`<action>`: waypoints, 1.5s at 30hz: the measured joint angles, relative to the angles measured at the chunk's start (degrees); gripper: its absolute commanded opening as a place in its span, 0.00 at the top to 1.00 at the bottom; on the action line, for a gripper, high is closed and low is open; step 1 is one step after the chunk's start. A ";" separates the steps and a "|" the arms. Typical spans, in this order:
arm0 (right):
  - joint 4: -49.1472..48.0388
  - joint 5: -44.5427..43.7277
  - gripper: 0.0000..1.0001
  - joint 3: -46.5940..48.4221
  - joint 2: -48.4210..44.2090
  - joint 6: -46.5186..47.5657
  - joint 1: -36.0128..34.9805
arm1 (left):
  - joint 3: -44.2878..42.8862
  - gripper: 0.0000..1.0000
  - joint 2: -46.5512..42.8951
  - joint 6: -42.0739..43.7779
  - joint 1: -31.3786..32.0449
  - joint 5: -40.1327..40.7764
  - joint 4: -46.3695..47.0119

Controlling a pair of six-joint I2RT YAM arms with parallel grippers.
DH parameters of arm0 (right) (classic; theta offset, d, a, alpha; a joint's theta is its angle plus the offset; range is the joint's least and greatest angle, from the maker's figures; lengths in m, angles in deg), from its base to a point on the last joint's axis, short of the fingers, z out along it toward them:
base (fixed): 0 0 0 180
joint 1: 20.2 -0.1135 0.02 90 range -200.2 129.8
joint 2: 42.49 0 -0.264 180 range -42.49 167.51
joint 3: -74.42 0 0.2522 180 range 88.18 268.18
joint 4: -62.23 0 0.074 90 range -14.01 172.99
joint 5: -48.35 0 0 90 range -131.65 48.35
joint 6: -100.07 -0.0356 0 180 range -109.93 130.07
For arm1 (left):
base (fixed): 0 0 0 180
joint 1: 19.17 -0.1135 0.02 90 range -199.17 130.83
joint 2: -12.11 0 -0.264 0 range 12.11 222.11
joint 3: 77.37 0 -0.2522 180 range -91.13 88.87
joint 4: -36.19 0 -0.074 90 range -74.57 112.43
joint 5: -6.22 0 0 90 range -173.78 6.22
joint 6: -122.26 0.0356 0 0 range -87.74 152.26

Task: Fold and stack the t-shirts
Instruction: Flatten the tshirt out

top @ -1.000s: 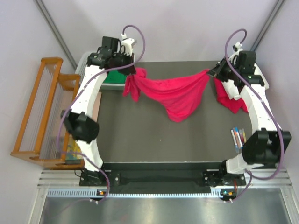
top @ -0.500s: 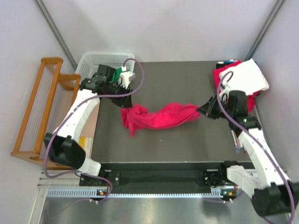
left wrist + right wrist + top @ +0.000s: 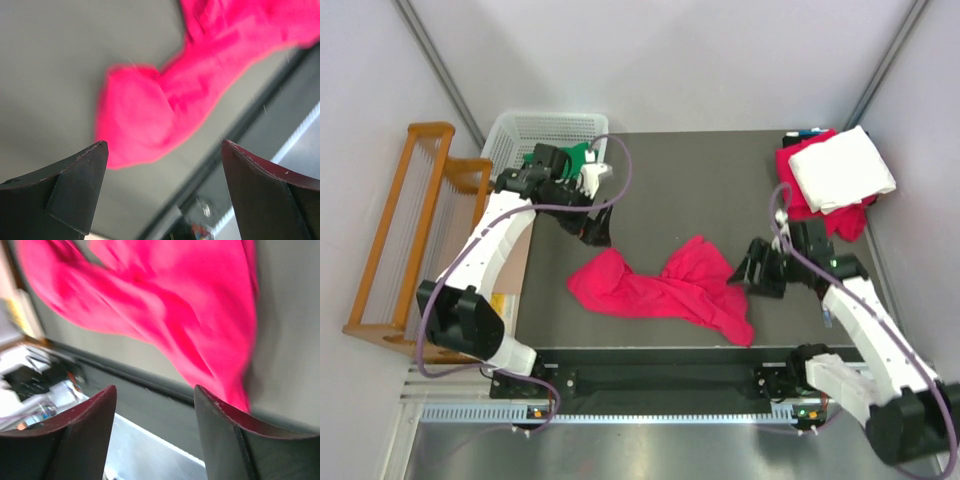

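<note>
The top camera looks steeply down on the whole worktop (image 3: 670, 170) from above its near edge. Each wrist camera peers closely past its own fingers (image 3: 65, 195); all share the crimson-pink t-shirt (image 3: 660, 293).

Plain pale grey walls (image 3: 720, 60) stand around a dark grey flat table (image 3: 700, 180). A brown wooden rack (image 3: 405, 240) with thin bars stands at its left. A shiny grey metal sheet (image 3: 650, 455) lies in front.

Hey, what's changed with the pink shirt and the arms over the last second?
Both arms pulled the crimson-pink t-shirt from the far side of the table toward the near edge. The left gripper and right gripper then opened and let go; it now lies crumpled. The basket and wooden rack stayed put.
</note>
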 measured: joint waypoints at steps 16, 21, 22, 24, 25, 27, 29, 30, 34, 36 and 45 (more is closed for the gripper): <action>-19.65 -9.73 0.49 15.10 32.59 5.68 -0.15 | -1.66 0.01 15.82 -9.11 -0.42 5.68 13.38; -22.97 -10.43 0.51 14.62 37.53 5.88 -0.15 | 0.55 0.02 15.80 -9.14 -0.57 6.12 13.29; -23.54 -10.34 0.51 14.84 38.69 5.88 -0.15 | 0.68 0.02 15.80 -9.16 -0.57 6.14 13.33; -24.76 -10.05 0.54 15.89 41.31 5.92 -0.15 | 0.81 0.02 15.74 -9.20 -0.57 6.27 13.33; -25.33 -9.81 0.55 16.35 42.42 5.99 -0.15 | 0.85 0.02 15.67 -9.25 -0.59 6.34 13.38; -26.67 -9.20 0.55 17.51 44.89 6.03 -0.15 | 1.11 0.02 15.26 -9.35 -0.70 6.43 13.38; -27.71 -8.52 0.55 18.36 47.08 6.03 -0.15 | 1.46 0.02 14.73 -9.38 -1.01 6.56 13.49; -28.39 -8.33 0.55 18.69 48.17 6.05 -0.15 | 1.68 0.02 14.51 -9.40 -1.16 6.62 13.53; -29.86 -7.37 0.56 19.96 52.24 6.01 -0.15 | 2.80 0.04 14.23 -9.77 -1.64 6.75 13.84; -30.99 -5.88 0.57 20.35 53.29 5.53 -0.15 | 3.87 0.05 14.23 -10.12 -1.68 6.51 14.16; -33.31 -3.50 0.64 20.24 54.10 4.46 -0.15 | 6.51 0.17 18.95 -11.30 -1.73 4.55 14.27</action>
